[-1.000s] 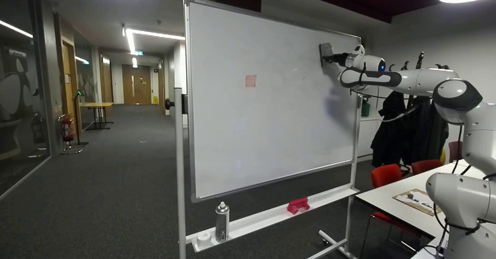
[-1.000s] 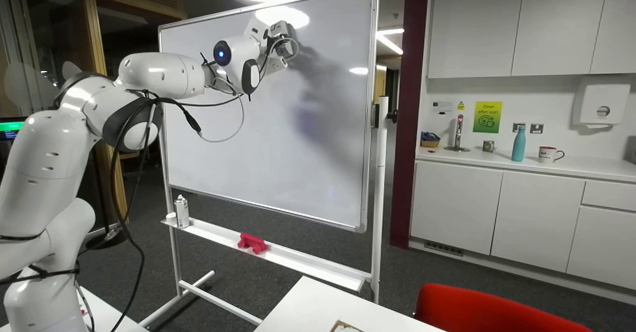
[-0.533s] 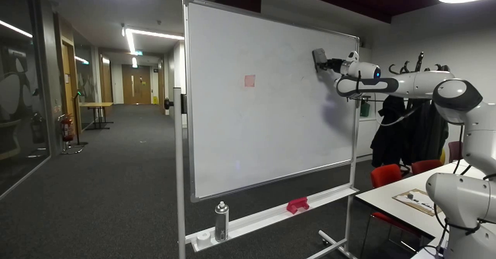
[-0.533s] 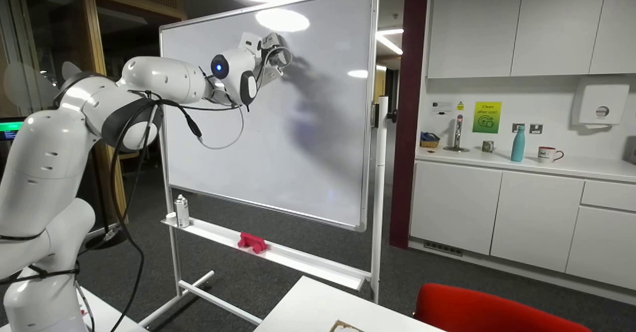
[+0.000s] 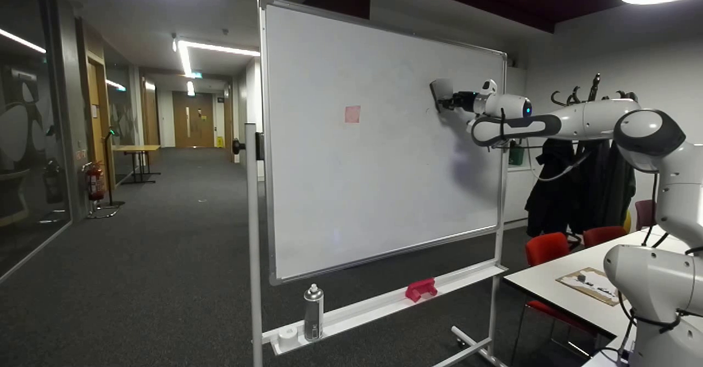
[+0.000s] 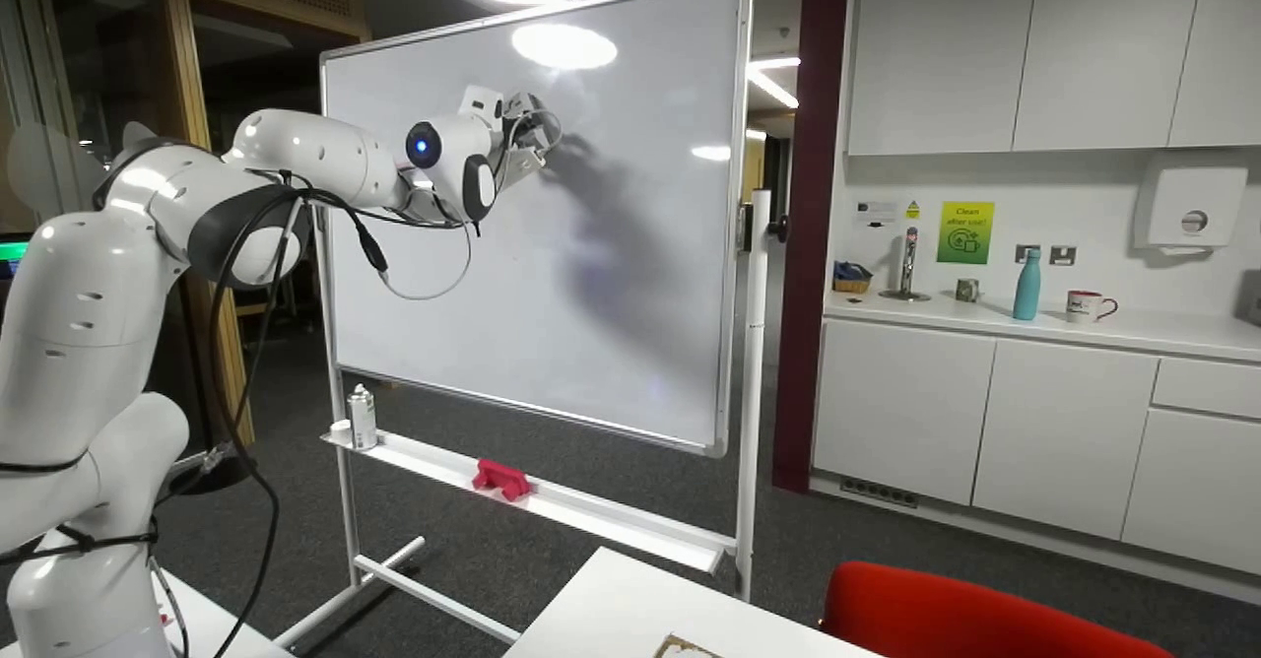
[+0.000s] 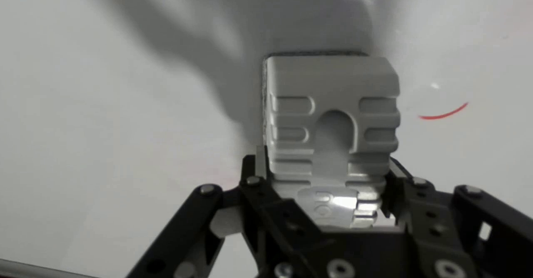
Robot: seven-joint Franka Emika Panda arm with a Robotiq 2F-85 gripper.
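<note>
With the eraser (image 7: 333,82) clamped by the part-closed gripper (image 7: 328,165), wiping of the whiteboard (image 5: 351,191) appears in hand, and level pressure across the red mark (image 7: 444,115) is presumably required next.

1 teal bottle (image 6: 1027,288) stands on the counter (image 6: 1182,334).

Whiteboard (image 5: 379,191) blocks forward; free room along its face either side of board eraser (image 7: 333,140); spray can (image 5: 313,313) upright on tray (image 5: 373,309) below
</note>
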